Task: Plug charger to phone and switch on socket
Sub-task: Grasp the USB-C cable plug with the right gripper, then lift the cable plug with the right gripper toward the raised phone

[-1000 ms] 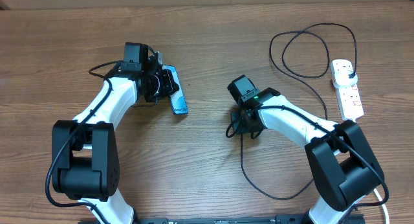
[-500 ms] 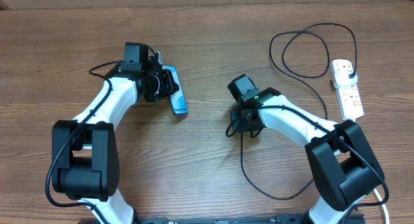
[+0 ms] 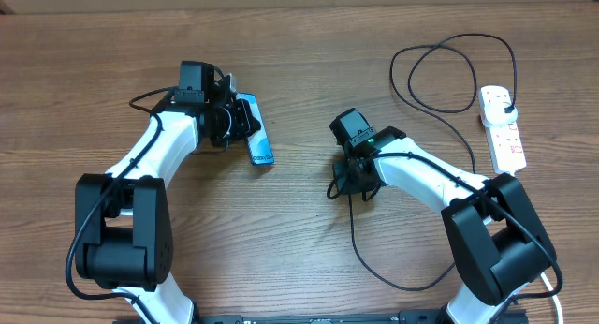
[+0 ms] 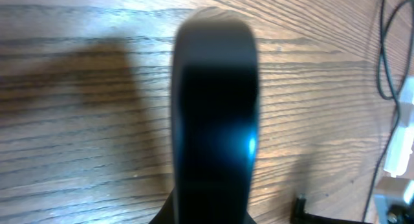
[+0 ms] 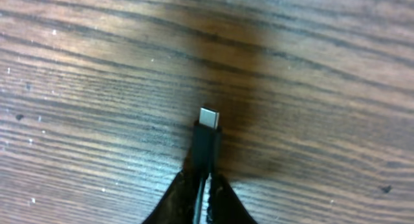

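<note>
Now, largest first.

Table (image 3: 299,43): brown wood, with a fine straight grain running across it. In the wrist views the surface is matte and speckled with pale flecks.

Socket (image 3: 503,127): a white, elongated plastic strip with red marks on top. It lies flat, well apart from the right claw (image 3: 348,177), off to that claw's right and farther out from the base. A white plug sits on its far end.

Phone (image 3: 255,139): a slim rectangular slab with a light blue screen and black edges. It is clamped in the left claw (image 3: 232,123), whose jaws are together on it. It sticks out of that claw at a slant, toward the right claw. The left wrist view sees it end-on, as a dark glossy bar with a rounded top and a small blue glint. I cannot tell whether its lower end touches the wood.

Charger (image 3: 353,235): a thin black round cable. The right claw is pinched on it just behind the connector. From that claw the cable trails back toward the base in a wide curve. A second open loop lies beyond the claw, near the socket.

Tip (image 5: 209,116): a small flat silvery rectangle on a short black housing. It pokes out just past the dark fingertips (image 5: 184,195), close over the wood. It is well apart from the phone.
</note>
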`<state>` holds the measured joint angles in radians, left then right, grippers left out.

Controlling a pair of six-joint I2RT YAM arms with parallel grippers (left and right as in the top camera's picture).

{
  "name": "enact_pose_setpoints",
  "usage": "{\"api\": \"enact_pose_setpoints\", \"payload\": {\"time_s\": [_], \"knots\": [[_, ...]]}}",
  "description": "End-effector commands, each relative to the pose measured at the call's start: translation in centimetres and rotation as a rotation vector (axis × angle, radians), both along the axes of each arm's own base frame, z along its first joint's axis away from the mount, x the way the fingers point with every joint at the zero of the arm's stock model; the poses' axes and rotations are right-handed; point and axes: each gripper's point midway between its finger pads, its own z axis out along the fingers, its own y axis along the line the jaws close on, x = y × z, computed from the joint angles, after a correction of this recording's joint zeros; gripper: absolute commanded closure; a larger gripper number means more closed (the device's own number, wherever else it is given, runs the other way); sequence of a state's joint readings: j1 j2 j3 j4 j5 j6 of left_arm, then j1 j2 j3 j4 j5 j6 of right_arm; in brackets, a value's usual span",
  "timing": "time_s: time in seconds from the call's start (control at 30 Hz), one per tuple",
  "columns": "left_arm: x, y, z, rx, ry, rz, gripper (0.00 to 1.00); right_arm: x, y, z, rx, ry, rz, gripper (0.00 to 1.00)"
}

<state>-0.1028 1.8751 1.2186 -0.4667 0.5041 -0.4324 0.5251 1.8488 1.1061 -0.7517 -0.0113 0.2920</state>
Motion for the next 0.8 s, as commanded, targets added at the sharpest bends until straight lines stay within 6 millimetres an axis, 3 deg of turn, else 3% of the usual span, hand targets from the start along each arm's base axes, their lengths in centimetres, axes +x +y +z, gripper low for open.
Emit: {"api": "enact_pose_setpoints", "payload": {"time_s": [0.0, 0.1, 0.13, 0.17, 0.4, 0.63, 0.77], "knots": [[-0.1, -1.1, 1.9, -0.051, -0.056, -0.061, 0.96, 0.2, 0.2, 0.0, 0.012, 0.003, 0.007, 0.85], [0.0, -1.1, 1.9, -0.049, -0.061, -0.067, 0.96, 0.2, 0.2, 0.0, 0.012, 0.003, 0.008, 0.86], [0.0, -1.1, 1.9, -0.048, -0.068, -0.075, 0.96, 0.2, 0.2, 0.0, 0.011, 0.003, 0.008, 0.95], [0.0, -1.2, 2.0, -0.049, -0.076, -0.086, 0.96, 0.2, 0.2, 0.0, 0.011, 0.003, 0.011, 0.96], [-0.1, -2.9, 3.5, -0.099, -0.217, -0.277, 0.94, 0.0, 0.1, 0.0, 0.009, 0.009, 0.01, 0.96], [0.4, -3.2, 4.0, -0.149, -0.19, -0.212, 0.96, -0.2, 0.1, 0.0, 0.014, 0.02, 0.006, 0.96], [1.0, -4.5, 6.2, -0.264, -0.24, -0.23, 0.96, -1.6, 2.2, 0.9, 0.183, 0.109, 0.062, 0.96]]}}
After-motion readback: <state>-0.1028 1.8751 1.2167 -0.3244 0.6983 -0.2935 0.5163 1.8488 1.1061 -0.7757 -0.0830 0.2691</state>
